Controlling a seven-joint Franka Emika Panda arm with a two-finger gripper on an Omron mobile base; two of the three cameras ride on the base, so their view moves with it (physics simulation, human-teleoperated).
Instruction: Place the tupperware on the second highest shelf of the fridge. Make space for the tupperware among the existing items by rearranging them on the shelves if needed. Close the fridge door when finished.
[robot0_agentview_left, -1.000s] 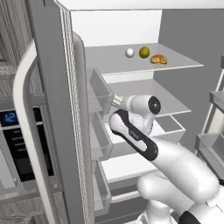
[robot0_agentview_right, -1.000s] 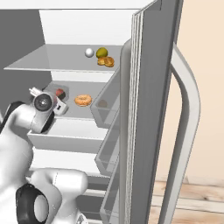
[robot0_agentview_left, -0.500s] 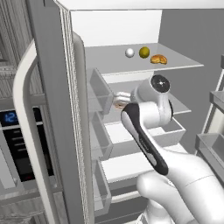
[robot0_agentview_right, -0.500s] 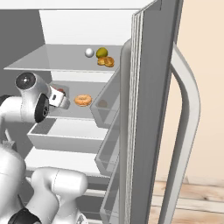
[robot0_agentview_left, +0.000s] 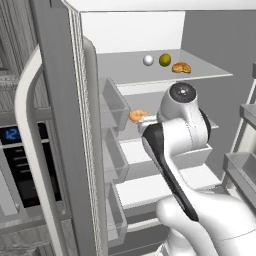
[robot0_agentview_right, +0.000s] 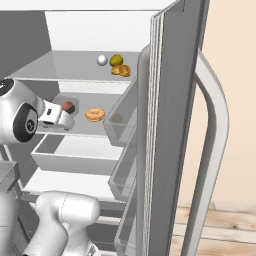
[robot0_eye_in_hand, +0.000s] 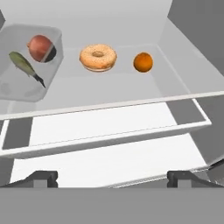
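**Tupperware sits on the shelf, gripper empty**

Tupperware rests at the left end of the second highest shelf of the fridge, a red fruit and a greenish strip showing inside. Beside it along the shelf lie a tan bagel, then a small orange near the right edge. On the top shelf stand a white ball, a yellow-green fruit and a brown pastry. Gripper hangs in front of the shelf's front edge, jaws spread wide, holding nothing.

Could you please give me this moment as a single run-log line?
tupperware: on second highest shelf, beside bagel | gripper: open, empty, clear of shelf | fridge: doors open
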